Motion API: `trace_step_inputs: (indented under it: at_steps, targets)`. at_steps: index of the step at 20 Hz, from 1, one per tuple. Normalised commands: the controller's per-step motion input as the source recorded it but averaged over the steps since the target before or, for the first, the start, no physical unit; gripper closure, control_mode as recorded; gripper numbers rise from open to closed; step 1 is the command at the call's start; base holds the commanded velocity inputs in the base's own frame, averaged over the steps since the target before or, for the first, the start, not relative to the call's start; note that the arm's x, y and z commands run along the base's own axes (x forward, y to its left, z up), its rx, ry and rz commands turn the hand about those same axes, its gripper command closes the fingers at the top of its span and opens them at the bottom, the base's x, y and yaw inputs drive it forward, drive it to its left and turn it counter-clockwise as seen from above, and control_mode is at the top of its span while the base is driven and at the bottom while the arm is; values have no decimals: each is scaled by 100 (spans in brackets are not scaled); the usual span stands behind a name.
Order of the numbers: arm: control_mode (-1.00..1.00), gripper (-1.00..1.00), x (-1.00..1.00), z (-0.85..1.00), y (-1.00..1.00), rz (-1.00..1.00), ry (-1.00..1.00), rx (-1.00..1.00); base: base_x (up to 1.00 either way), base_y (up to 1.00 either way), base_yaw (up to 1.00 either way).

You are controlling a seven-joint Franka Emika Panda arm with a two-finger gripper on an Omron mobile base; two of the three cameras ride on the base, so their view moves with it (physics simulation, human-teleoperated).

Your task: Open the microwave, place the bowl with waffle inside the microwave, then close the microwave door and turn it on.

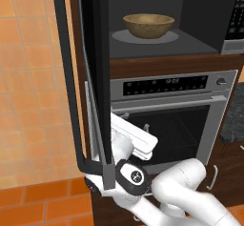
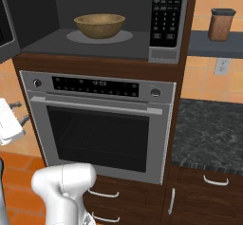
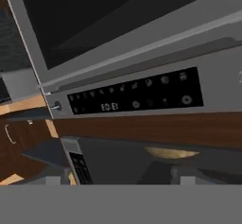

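Tan bowl (image 1: 148, 25) sits on turntable (image 2: 98, 37) inside microwave (image 2: 109, 20), microwave door (image 1: 93, 67) swung open, end effector state can't tell

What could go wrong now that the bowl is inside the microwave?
1. The microwave door stands wide open with the robot's arm low beside its bottom edge; the arm might bump it.
2. The oven sits just below the microwave, so the arm could brush it.
3. The bowl might slide on the turntable if the door slams.
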Motion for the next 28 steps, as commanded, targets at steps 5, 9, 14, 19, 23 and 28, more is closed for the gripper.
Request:
trace_step_inputs:
  at_steps: [5, 9, 14, 19, 23, 28]
  targets:
    - [-100, 100, -12, 7, 92, 0, -14, -2, 0, 0, 0]
    - [-100, 100, -2, 10, 95, 0, -3, -8, 0, 0, 0]
    - [-100, 100, -4, 0, 70, 0, -18, -12, 0, 0, 0]
    - [-100, 100, -22, 0, 56, 0, -34, -19, 0, 0, 0]
    - [-100, 100, -25, 0, 44, 0, -38, -19, 0, 0, 0]
    - [-100, 100, -7, 3, 41, 0, -34, -9, 0, 0, 0]
